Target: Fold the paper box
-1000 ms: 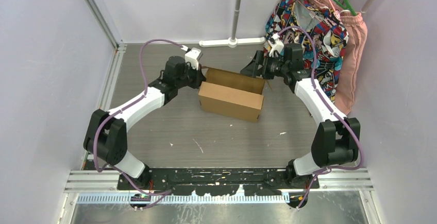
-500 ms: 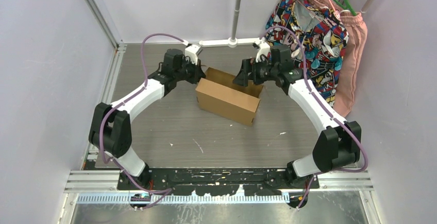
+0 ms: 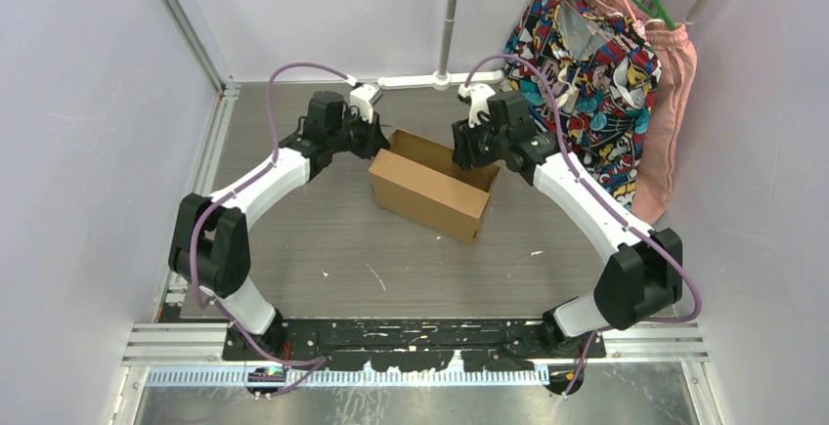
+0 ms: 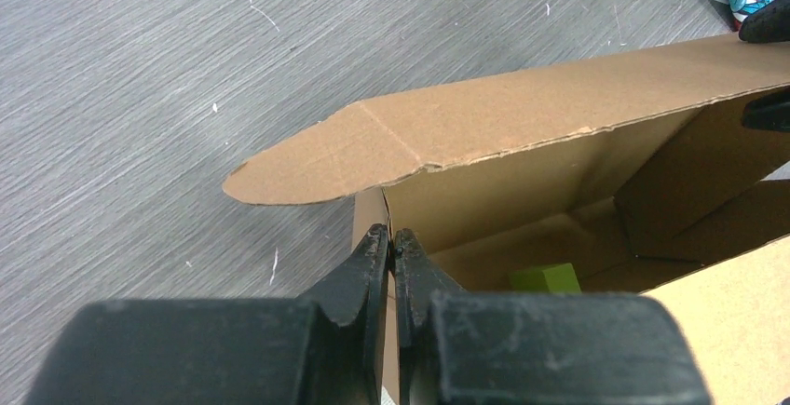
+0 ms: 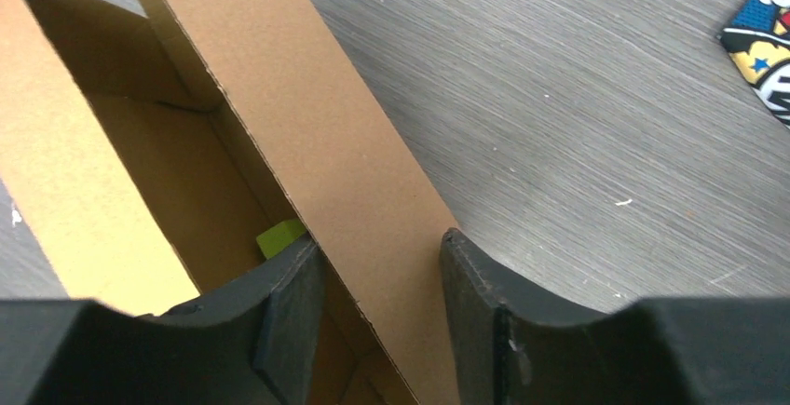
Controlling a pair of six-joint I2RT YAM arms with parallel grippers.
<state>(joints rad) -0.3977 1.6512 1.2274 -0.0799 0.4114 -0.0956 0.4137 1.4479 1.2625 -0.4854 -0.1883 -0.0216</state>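
The paper box [image 3: 430,193] sits on the worktop [image 3: 323,239], just above the centre of the overhead frame, between both hands. We judge it partly done: the walls stand as a trough, but the long far flap with its rounded tab hangs loose and nothing is tucked shut. The left hand [image 4: 391,237] is pressed together, pinching the box's corner edge. The right hand [image 5: 382,256] is spread astride the far flap, not visibly clamped. Only the wrist views show the inside, with a small green block [image 4: 545,277]. The overhead shows the hanging clothes [image 3: 596,44] most fully, at upper right.
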